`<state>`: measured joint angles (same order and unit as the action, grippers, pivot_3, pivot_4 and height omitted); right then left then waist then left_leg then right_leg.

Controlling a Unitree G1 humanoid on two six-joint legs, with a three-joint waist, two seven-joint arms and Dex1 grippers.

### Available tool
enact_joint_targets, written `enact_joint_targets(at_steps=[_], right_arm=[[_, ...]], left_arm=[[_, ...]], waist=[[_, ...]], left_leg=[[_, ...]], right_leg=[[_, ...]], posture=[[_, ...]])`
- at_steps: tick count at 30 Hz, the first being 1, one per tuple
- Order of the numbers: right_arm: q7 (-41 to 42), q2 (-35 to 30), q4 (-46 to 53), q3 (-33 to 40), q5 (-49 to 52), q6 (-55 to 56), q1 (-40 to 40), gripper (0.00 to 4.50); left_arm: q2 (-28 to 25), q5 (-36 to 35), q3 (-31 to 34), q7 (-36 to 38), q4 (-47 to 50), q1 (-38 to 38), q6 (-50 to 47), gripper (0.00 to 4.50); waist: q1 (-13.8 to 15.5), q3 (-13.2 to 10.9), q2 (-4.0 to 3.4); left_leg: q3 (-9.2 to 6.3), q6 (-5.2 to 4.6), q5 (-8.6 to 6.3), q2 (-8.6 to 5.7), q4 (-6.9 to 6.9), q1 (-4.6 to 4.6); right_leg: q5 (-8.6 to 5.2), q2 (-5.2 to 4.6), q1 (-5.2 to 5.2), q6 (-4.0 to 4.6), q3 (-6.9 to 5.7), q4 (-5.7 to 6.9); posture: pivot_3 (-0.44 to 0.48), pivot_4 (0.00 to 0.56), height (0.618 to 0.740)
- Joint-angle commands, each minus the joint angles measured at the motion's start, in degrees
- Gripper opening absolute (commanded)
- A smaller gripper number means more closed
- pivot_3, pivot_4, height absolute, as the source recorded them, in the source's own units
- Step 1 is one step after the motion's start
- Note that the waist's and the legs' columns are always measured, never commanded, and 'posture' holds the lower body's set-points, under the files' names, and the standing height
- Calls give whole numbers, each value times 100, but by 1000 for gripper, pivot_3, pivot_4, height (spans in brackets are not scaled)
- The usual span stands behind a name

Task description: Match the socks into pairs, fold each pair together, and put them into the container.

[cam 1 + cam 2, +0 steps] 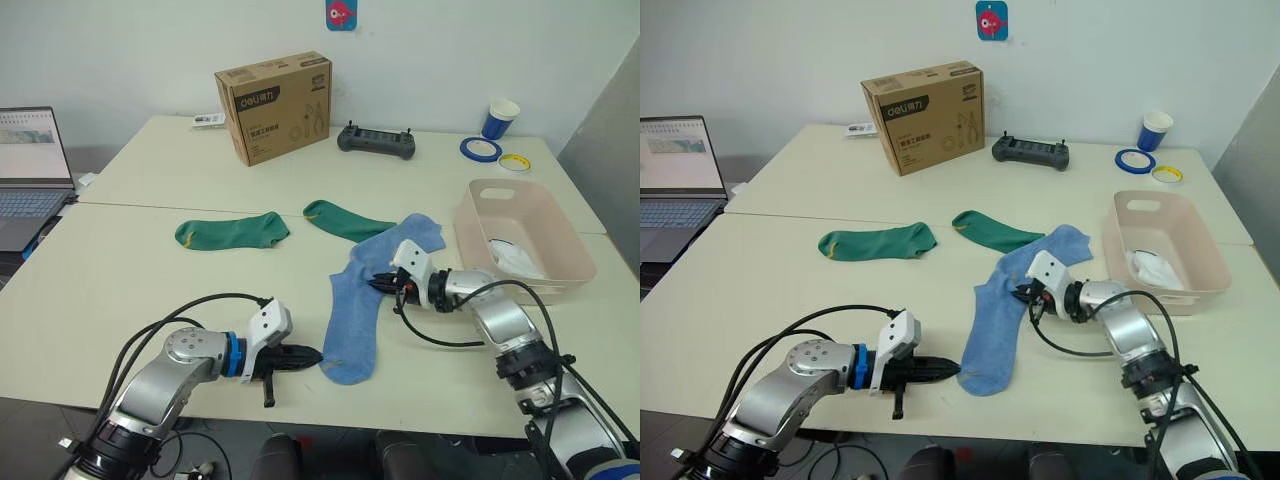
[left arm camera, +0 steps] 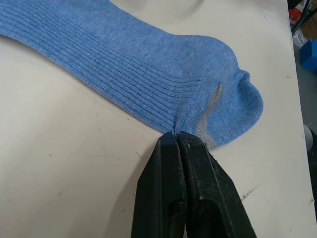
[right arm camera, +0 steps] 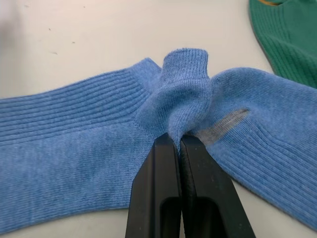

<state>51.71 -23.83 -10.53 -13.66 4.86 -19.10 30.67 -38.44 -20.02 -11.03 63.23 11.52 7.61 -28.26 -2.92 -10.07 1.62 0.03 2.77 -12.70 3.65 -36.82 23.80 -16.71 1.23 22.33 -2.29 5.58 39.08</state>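
On the counter (image 1: 150, 290) at about 6 o'clock, the left gripper (image 1: 312, 355) and right gripper (image 1: 377, 284) are each pinching the overlapped light blue socks (image 1: 365, 295) in clenched jaws, with the pink container (image 1: 522, 238) sitting at 3 o'clock.

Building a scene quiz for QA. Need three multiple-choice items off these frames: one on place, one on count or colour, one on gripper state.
1. Where does the pink basin stand?
A. at the table's right side
B. beside the laptop
C. on the cardboard box

2. How many green socks lie on the table?
A. one
B. two
C. four

3. What is the left gripper doing?
A. hanging open above the table
B. shut on a blue sock's edge
C. holding a green sock

Key: 1 A, the basin sits to the robot's right; 2 B, one green sock and another; 3 B, its fingers pinch the blue sock.
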Motion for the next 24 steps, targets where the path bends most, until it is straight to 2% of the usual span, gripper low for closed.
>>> enact_joint_targets(at_steps=[1, 12, 15, 19, 24], right_arm=[[-92, 3, 849, 155, 268, -447, -216, 0], [-435, -190, 1828, 376, 403, -1039, -858, 0], [-513, -233, 1941, 423, 456, -1123, -913, 0], [-571, -209, 1955, 400, 458, -1158, -922, 0], [-603, -222, 1947, 399, 468, -1164, -928, 0]], left_arm=[[-14, -105, 60, 15, 20, 76, -86, 29], [10, -204, 188, -83, -166, 268, -216, 29], [0, -429, 243, 126, -79, 345, -227, 29], [-73, -492, 160, 383, 102, 269, -50, 938], [-98, -239, 45, 545, 92, 205, 488, 2631]], waist=[[0, 0, 0], [-7, 0, 0], [-12, -1, 0], [-17, -1, 1], [-17, -1, 1]], left_leg=[[-1, 0, 0, 1, 0, 0], [2, 0, 0, 0, -1, 1], [1, 0, 0, 0, -1, 1], [2, 0, 0, 0, -1, 3], [1, 0, 0, 0, 2, 3]], right_leg=[[-1, 1, 0, -2, 0, 0], [-3, 0, 2, -5, 3, 0], [-3, 1, 2, -5, 1, 0], [-4, 0, 2, -4, 3, -2], [-5, 1, 4, -1, 1, -2]], posture=[[0, 150, 740], [0, 150, 740], [0, 150, 740], [0, 150, 740], [0, 150, 740]])
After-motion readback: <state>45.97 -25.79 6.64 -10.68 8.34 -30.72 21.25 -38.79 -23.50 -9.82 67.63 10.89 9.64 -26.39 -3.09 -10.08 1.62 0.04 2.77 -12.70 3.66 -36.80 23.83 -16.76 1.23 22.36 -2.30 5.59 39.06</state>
